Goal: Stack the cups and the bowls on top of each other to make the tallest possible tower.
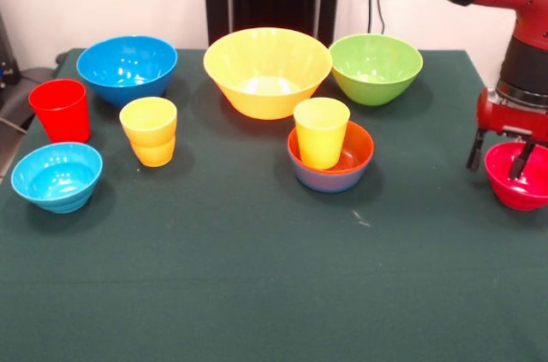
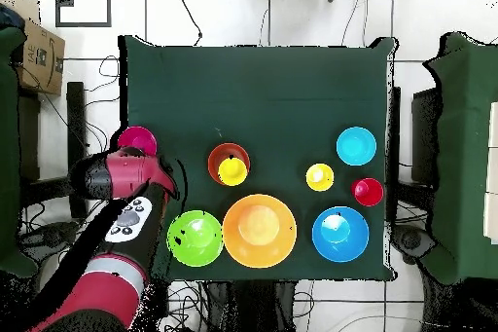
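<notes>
My gripper (image 1: 497, 157) hangs open at the table's right side in the front view. One finger is outside the rim of the small crimson bowl (image 1: 522, 184) and the other is inside it. The tower (image 1: 330, 165) near the middle is an orange-red bowl (image 1: 360, 145) nested in a blue bowl (image 1: 330, 183), with a yellow cup (image 1: 321, 129) upright inside. Two nested yellow cups (image 1: 149, 131) stand left of it. Also standing alone are a red cup (image 1: 60, 109), a light-blue bowl (image 1: 56, 175), a medium blue bowl (image 1: 127, 67), the large yellow bowl (image 1: 267, 71) and a lime green bowl (image 1: 375, 67).
The crimson bowl (image 2: 137, 139) sits close to the table's side edge in the overhead view, with my arm (image 2: 122, 182) reaching over that edge beside the green bowl (image 2: 195, 238). A cardboard box (image 2: 37, 51) and cables lie off the table.
</notes>
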{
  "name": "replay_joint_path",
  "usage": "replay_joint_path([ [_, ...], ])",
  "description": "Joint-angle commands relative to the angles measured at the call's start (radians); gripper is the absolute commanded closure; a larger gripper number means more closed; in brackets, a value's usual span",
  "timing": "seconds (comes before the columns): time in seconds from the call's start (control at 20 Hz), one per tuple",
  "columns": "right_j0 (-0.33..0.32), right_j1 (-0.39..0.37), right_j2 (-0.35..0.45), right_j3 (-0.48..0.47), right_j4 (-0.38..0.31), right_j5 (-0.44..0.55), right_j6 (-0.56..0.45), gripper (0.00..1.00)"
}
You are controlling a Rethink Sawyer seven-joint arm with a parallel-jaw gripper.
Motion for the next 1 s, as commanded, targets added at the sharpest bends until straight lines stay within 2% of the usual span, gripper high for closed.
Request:
replay_joint_path([
  [0.05,-0.006,0.024,0.046,-0.050,0.021,0.034,0.172,0.00],
  [0.55,-0.007,0.046,0.038,-0.058,0.019,0.014,0.169,0.00],
  [0.6,-0.003,0.048,0.032,-0.060,0.021,0.016,0.172,1.00],
  [1.0,0.001,0.052,0.031,-0.065,0.019,0.019,0.165,1.00],
])
